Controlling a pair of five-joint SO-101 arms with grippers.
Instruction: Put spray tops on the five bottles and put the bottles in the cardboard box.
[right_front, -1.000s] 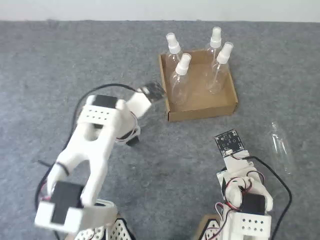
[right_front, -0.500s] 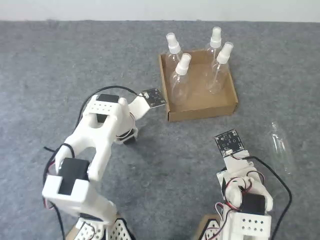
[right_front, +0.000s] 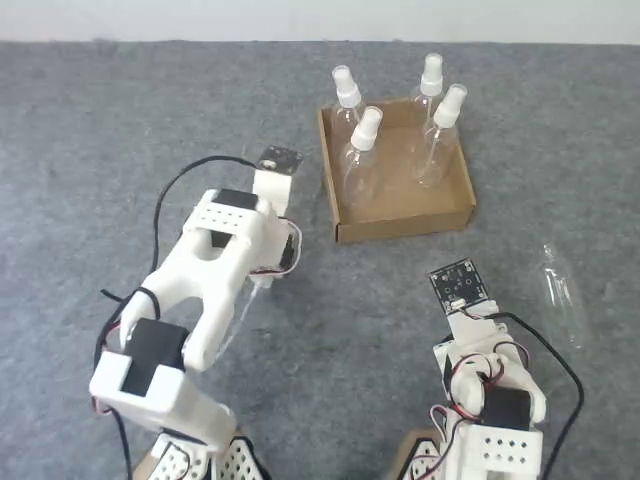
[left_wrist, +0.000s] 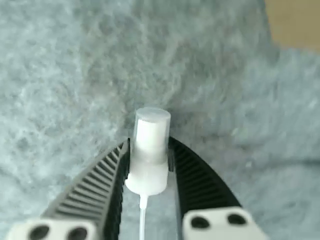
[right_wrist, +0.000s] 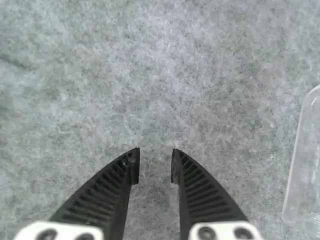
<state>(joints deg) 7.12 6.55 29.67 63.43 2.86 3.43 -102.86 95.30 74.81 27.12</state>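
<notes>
No text, label, number or sign can be read anywhere.

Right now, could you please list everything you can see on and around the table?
cardboard box: one, brown, open-topped, at the far middle of the table.
capped bottles: four, clear with white spray tops, standing inside the cardboard box.
uncapped bottle: one, clear, lying on the table to the right of the box.
spray top: one, white, with its thin tube, gripped in the left hand above the table.
table: one, with a grey felt-like surface.
left arm: white, stretched out near the box's left side.
right arm: white, at the near edge.
left hand: black fingers, shut on the spray top.
right hand: black fingers slightly apart, empty, over the table.
</notes>
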